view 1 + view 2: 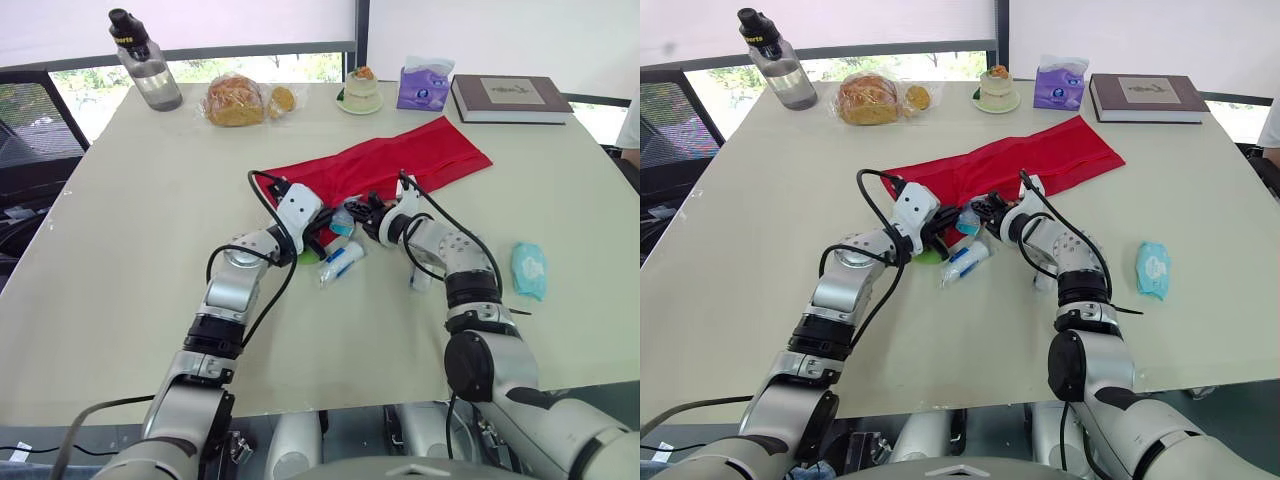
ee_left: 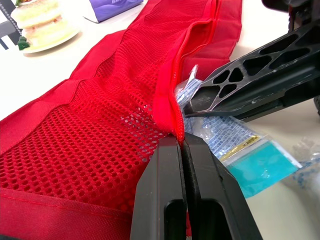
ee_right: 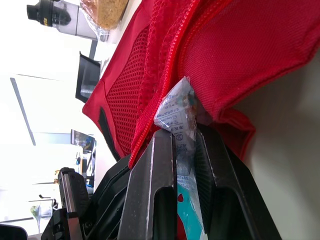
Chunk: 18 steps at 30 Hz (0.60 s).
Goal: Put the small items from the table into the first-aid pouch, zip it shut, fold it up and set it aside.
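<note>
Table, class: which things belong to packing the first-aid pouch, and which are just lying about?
Job: red pouch held by the left gripper, clear sachet in the right gripper, white-and-blue tube, teal packet.
Lying about: water bottle, bagged bread, cake, tissue pack, book.

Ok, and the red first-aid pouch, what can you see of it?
The red first-aid pouch lies unfolded on the table, stretched diagonally toward the far right. It looks like fabric, with red mesh pockets inside and a red zipper along an open pocket edge. The left gripper is shut on that edge at the near end, and the right gripper holds a clear plastic packet at the opening.
</note>
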{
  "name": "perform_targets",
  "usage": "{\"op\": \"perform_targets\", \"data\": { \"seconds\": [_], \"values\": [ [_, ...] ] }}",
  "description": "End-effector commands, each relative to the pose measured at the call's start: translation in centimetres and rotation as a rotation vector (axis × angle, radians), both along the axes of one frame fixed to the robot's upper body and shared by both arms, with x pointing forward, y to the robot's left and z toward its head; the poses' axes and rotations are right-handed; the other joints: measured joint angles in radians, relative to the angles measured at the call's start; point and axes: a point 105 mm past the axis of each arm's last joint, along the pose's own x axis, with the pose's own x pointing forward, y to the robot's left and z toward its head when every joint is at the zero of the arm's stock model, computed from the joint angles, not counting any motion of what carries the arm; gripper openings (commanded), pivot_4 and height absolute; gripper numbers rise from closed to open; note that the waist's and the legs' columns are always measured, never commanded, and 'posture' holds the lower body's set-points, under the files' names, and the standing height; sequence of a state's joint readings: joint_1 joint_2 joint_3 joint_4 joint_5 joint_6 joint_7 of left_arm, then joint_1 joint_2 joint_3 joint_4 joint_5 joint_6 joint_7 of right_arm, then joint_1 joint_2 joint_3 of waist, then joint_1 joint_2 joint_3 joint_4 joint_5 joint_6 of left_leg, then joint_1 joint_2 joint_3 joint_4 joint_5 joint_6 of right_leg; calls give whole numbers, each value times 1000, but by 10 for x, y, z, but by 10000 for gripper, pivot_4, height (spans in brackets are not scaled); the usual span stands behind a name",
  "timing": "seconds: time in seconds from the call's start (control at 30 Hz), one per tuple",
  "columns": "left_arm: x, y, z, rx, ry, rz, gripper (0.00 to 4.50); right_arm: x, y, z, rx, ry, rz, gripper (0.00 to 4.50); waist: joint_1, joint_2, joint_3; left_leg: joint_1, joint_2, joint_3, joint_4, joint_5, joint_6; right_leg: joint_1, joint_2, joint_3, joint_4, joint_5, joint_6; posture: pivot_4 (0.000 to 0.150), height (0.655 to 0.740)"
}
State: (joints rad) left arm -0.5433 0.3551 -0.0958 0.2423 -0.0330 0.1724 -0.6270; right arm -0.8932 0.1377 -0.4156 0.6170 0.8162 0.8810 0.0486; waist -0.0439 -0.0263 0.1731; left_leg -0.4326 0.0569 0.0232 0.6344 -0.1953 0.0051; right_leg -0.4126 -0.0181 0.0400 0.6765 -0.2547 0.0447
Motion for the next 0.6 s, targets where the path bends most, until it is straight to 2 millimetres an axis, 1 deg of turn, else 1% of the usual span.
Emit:
{"op": "perform_targets", "data": {
  "seconds": [0.03, 0.2, 0.3, 0.37, 0.43, 0.6],
  "values": [
    [-6, -12, 16, -22, -54, -60, 0, -16, 53, 28, 94, -42, 104, 782, -1, 0, 0, 0, 0, 0, 0, 0, 0, 0, 0, 0, 0, 0, 0, 1500, 7400],
    [-5, -13, 19, -30, -60, -59, 0, -29, 65, 18, 43, -28, 178, 782, -1, 0, 0, 0, 0, 0, 0, 0, 0, 0, 0, 0, -1, 0, 0, 1500, 7400],
    [-5, -13, 20, -34, -63, -58, 0, -35, 67, 13, 25, -20, 210, 782, 0, 0, 0, -1, 0, 0, 0, 0, 0, 0, 0, 0, -1, 0, 0, 1500, 7400],
    [-5, -13, 20, -36, -64, -58, 0, -36, 68, 13, 24, -20, 214, 782, 1, 0, 0, -1, 0, 0, 0, 0, 0, 0, 0, 0, -1, 0, 0, 1500, 7400],
    [-5, -13, 20, -39, -63, -59, 0, -31, 67, 16, 36, -28, 188, 782, 1, 0, 0, -1, 0, 0, 0, 0, 0, 0, 0, 0, -1, 0, 0, 1500, 7400],
    [-8, -19, 19, -49, -56, -84, 0, -9, 61, 35, 112, -59, 51, 782, 1, 0, 0, -1, 0, 0, 0, 0, 0, 0, 0, 0, -1, 0, 0, 1500, 7400]
  ]
}}
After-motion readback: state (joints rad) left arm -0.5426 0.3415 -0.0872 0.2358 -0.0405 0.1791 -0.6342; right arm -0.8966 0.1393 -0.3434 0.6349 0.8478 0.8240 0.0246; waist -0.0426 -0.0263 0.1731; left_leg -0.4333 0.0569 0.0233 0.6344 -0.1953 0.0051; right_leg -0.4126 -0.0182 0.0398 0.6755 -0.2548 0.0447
